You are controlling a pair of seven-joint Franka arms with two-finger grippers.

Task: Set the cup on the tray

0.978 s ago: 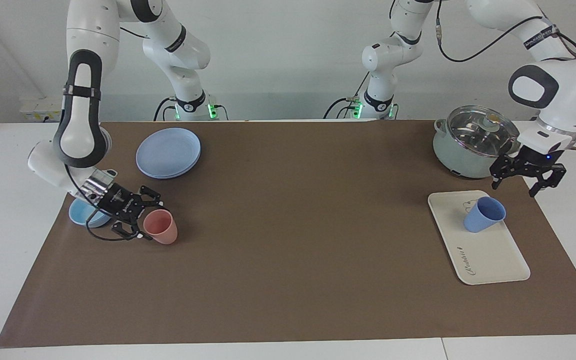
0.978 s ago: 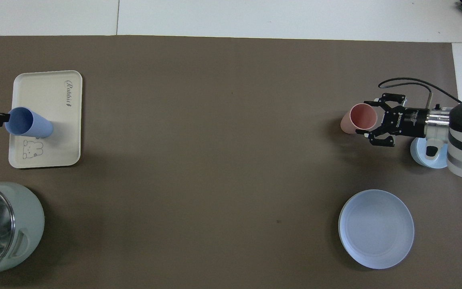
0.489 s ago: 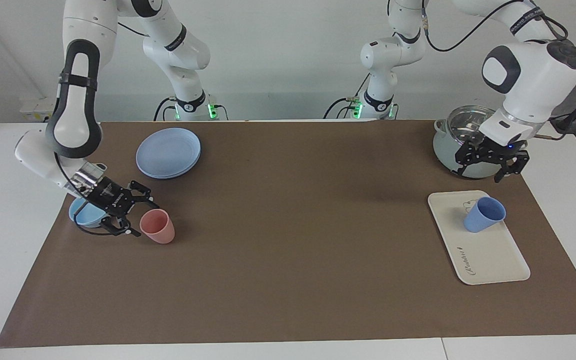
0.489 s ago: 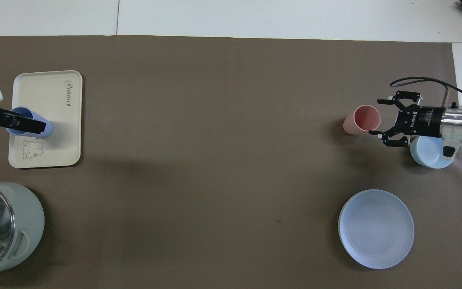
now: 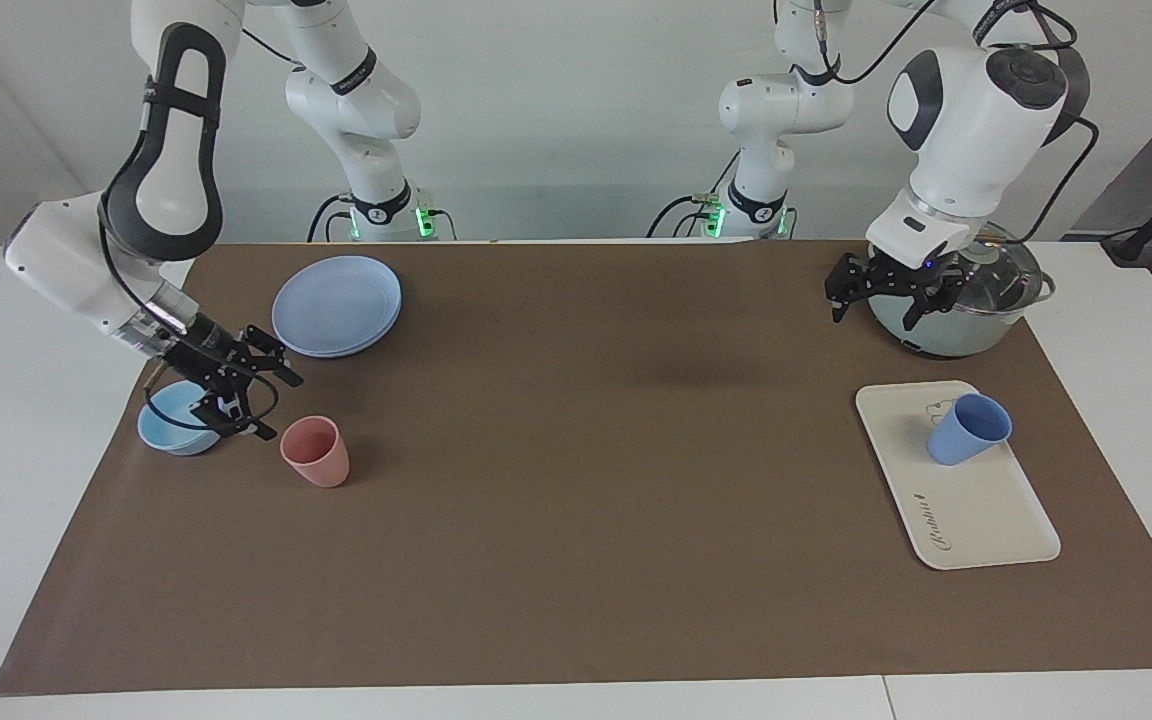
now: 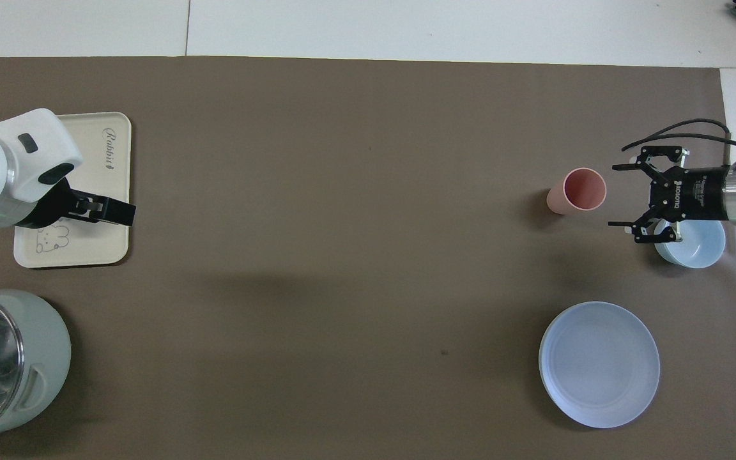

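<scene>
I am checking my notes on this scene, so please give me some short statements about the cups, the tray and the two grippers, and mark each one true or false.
1. The blue cup stands on the tray. True.
2. The left gripper is shut on the blue cup. False: it is open, holds nothing, and is up beside the pot.
3. The pink cup stands on the brown mat, not on the tray. True.
4. The right gripper grips the pink cup. False: it is open and apart from it, by the light-blue bowl.
5. The pot has no lid. False: a glass lid covers it.
</scene>
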